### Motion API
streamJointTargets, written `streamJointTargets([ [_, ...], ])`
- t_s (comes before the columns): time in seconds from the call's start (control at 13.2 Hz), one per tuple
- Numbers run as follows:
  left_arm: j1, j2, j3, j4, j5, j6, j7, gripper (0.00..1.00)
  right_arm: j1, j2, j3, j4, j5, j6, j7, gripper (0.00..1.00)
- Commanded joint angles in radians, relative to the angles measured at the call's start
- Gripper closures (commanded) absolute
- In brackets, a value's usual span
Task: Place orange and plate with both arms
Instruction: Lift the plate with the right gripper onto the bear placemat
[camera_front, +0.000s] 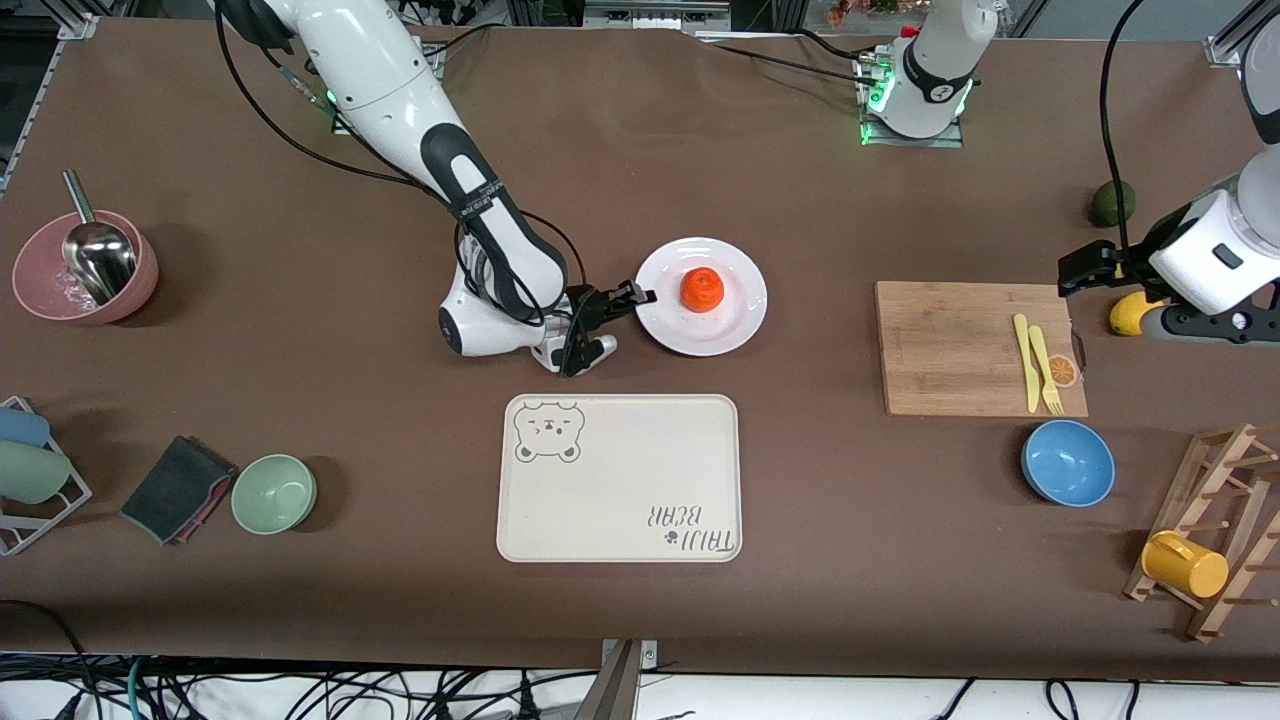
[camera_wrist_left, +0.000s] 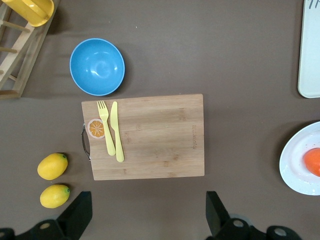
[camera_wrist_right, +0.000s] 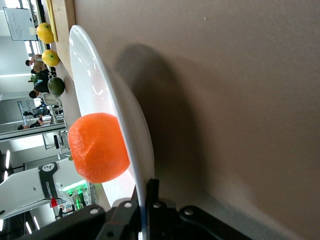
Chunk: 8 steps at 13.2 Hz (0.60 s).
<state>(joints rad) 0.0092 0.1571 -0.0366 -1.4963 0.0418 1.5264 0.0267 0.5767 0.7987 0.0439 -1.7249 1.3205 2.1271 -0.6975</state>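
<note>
Brown table holds the plate (camera_front: 735, 325) with the orange (camera_front: 702, 289) on it, right gripper (camera_front: 640, 297) pinching its rim at nine o'clock, left gripper (camera_wrist_left: 145, 210) spread wide above the board (camera_front: 960, 340), so lift slowly and level.

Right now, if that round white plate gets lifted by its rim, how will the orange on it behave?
The small dimpled orange sits loose on the shallow round white plate, so it may roll if tilted. The right gripper pinches only one rim edge, so the glossy plate could sag or slip.
</note>
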Motion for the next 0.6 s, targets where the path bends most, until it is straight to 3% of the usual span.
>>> streamJointTargets([
  [0.0, 0.002, 0.015, 0.007, 0.051, 0.012, -0.014, 0.019, 0.00, -0.021, 0.011, 0.004, 0.030, 0.022, -0.013, 0.015, 1.00],
  [0.53, 0.006, 0.012, 0.007, 0.090, -0.010, -0.015, 0.025, 0.00, -0.187, 0.020, 0.002, 0.197, 0.017, -0.104, 0.225, 1.00],
])
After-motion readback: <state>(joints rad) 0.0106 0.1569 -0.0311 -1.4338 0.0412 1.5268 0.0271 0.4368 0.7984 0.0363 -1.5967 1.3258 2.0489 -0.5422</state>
